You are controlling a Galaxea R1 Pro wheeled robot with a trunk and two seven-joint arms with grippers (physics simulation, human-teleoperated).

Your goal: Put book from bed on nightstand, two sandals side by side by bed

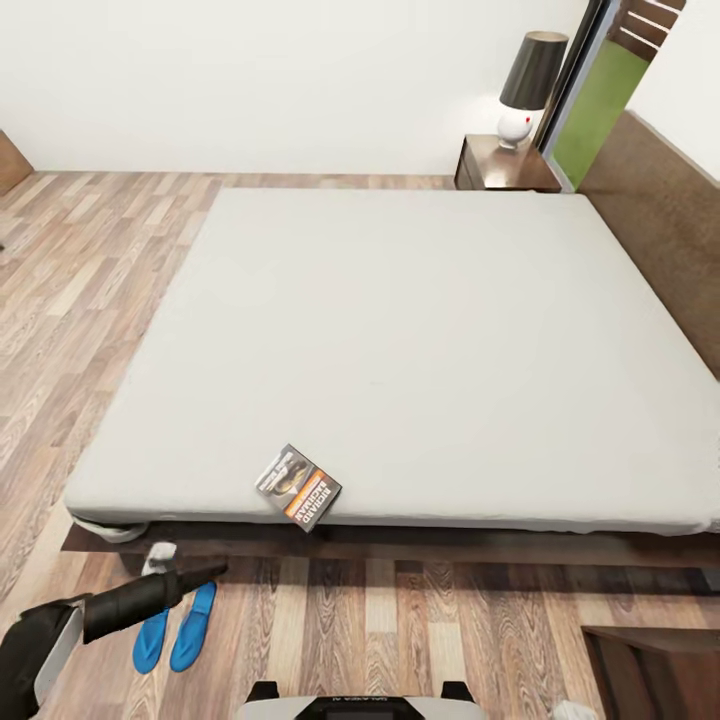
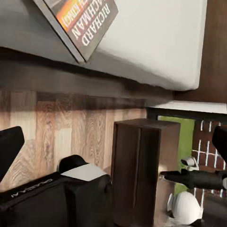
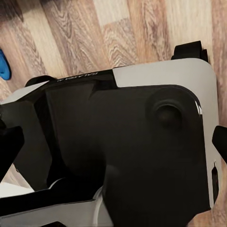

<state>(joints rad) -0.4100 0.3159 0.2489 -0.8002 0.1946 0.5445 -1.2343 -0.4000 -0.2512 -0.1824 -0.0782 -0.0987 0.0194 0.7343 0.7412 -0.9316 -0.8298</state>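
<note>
The head camera looked down over the bed (image 1: 420,330); the left wrist camera, low beside it, shared the book (image 1: 298,487).

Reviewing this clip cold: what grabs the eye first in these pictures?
The big pale bed dominates, with the book lying at its near edge, one corner poking over the side. On the wood floor beside the bed's near left corner, the two blue sandals lie side by side, under the left arm. A nightstand with a lamp stands at the far corner.
</note>
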